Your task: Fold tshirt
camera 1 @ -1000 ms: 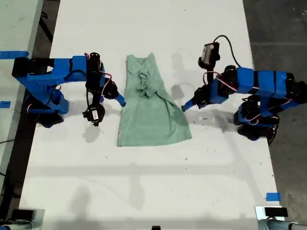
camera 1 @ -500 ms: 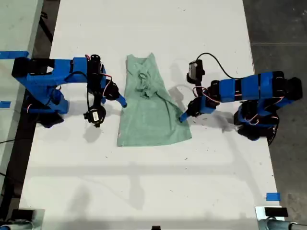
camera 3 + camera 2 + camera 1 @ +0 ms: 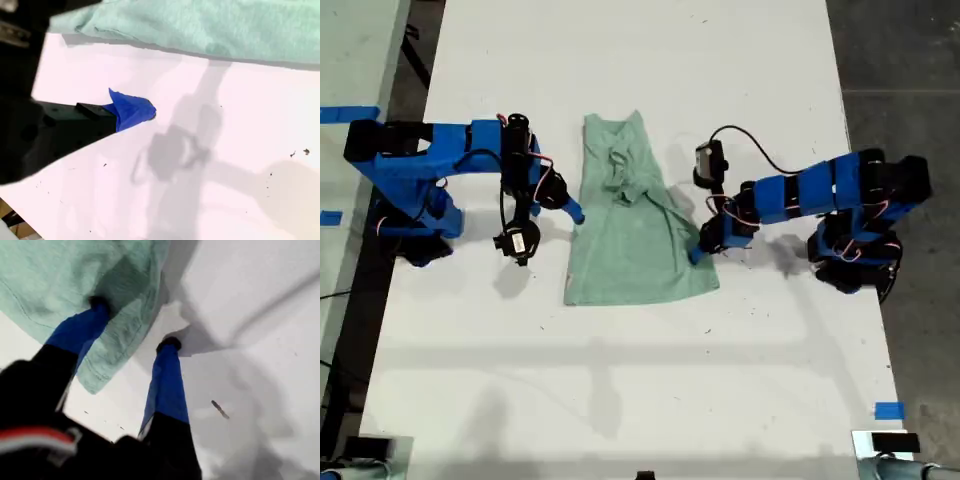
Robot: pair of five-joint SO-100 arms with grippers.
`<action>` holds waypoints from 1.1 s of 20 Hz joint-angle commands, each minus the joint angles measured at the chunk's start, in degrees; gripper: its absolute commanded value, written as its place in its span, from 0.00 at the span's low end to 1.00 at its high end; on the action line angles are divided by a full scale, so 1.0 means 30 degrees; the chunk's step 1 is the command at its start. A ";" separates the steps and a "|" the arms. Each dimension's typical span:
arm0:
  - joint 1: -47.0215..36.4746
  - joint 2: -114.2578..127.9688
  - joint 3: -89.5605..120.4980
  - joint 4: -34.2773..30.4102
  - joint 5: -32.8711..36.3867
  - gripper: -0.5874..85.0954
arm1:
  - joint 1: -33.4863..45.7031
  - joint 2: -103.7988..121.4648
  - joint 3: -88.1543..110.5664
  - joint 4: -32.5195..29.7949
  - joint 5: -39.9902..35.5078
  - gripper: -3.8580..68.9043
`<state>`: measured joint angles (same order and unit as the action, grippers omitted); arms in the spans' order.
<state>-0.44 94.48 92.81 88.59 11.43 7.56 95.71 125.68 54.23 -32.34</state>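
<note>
The pale mint-green tshirt (image 3: 635, 240) lies on the white table (image 3: 620, 380), narrow and bunched at the far end, wider at the near hem. My first gripper (image 3: 700, 248) is down at the shirt's edge on the exterior view's right. In the first wrist view my first gripper (image 3: 135, 322) is open: one blue finger (image 3: 80, 330) rests on the tshirt (image 3: 50, 280), the other (image 3: 167, 375) touches bare table. My second gripper (image 3: 575, 212) sits beside the opposite edge, just off the cloth. In its wrist view my second gripper (image 3: 135, 111) shows one blue tip, shut, apart from the tshirt (image 3: 225, 25).
Both blue arm bases stand on the table, one at each side of the exterior view. Blue tape marks (image 3: 888, 410) lie near the front corner on the exterior view's right. Dark floor (image 3: 900, 60) borders the table on that side.
My first gripper has reached toward the exterior view's left and lowered onto the shirt's edge. The second arm has hardly moved, and the shirt lies as before.
</note>
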 commanded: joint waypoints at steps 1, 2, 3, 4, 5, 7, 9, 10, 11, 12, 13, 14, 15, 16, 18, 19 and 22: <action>0.0029 0.1113 -0.0088 -0.0264 -0.0059 0.35 | -0.0352 -0.0791 -0.0703 -0.0234 0.0439 0.12; 0.0029 0.1113 -0.0088 -0.0293 -0.0059 0.35 | -0.0439 -0.0996 -0.0937 -0.0205 0.0557 0.08; 0.0029 0.1113 -0.0088 -0.0322 -0.0059 0.35 | -0.0557 -0.1230 -0.1201 -0.0117 0.0703 0.07; 0.0029 0.1113 -0.0088 -0.0322 -0.0059 0.35 | -0.0645 -0.1436 -0.1406 -0.0029 0.0938 0.05; 0.0029 0.1113 -0.0088 -0.0352 -0.0059 0.35 | -0.0703 -0.1494 -0.1553 0.0029 0.1084 0.03; 0.0029 0.1113 -0.0088 -0.0352 -0.0029 0.35 | -0.0850 -0.1465 -0.1846 0.0439 0.1406 0.03; 0.0059 0.1113 -0.0088 -0.0352 -0.0029 0.35 | -0.1084 -0.1230 -0.2402 0.1787 0.1611 0.03; 0.0088 0.1113 -0.0088 -0.0352 -0.0029 0.35 | -0.1260 -0.0967 -0.3047 0.2988 0.1758 0.03; 0.0117 0.1113 -0.0088 -0.0352 -0.0029 0.35 | -0.1553 -0.0732 -0.3984 0.4277 0.1758 0.03; 0.0117 0.1113 -0.0059 -0.0352 -0.0029 0.35 | -0.1758 -0.0703 -0.5127 0.5654 0.1846 0.03; 0.0146 0.1113 -0.0059 -0.0381 -0.0029 0.35 | -0.1934 -0.0762 -0.6240 0.6650 0.1992 0.03; 0.0146 0.1113 -0.0059 -0.0439 -0.0029 0.35 | -0.2021 -0.0762 -0.7236 0.7412 0.2168 0.03; 0.0146 0.1113 -0.0029 -0.0469 -0.0029 0.35 | -0.2051 -0.0762 -0.8379 0.8027 0.2227 0.03; 0.0176 0.1084 -0.0029 -0.0527 -0.0029 0.35 | -0.2080 -0.0908 -0.9609 0.8555 0.2314 0.03; 0.0205 0.1084 -0.0029 -0.0498 -0.0029 0.35 | -0.2168 -0.1846 -1.2422 0.9492 0.2520 0.03; 0.0234 0.1113 -0.0029 -0.0469 -0.0029 0.35 | -0.2285 -0.2637 -1.4062 1.0049 0.2695 0.03; 0.0234 0.1230 -0.0029 -0.0381 -0.0059 0.35 | -0.2666 -0.5537 -1.8457 1.0664 0.3223 0.03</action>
<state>-0.44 94.48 93.08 87.71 11.43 0.62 81.56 80.24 85.08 -23.82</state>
